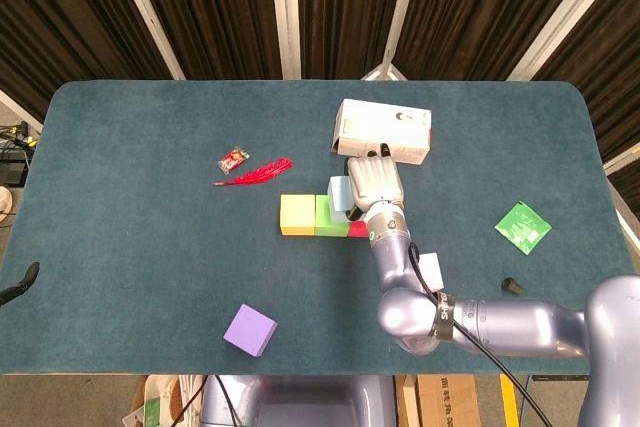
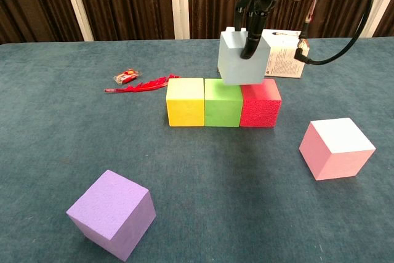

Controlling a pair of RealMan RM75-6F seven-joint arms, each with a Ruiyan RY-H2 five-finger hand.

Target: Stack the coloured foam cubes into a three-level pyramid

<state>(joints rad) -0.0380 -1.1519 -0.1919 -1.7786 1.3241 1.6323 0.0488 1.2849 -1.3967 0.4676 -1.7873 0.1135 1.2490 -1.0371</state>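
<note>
Yellow, green and red foam cubes stand in a touching row mid-table. My right hand grips a light blue cube from above, and the cube hangs over the seam between green and red. I cannot tell whether it touches them. From the head view the right hand and blue cube hide most of the red cube. A pink cube sits to the right and a purple cube near the front left. A dark sliver at the left edge may be my left hand.
A white carton lies just behind the row, close to the right hand. A red feather and a small candy packet lie at the back left. A green packet and a small black object lie on the right.
</note>
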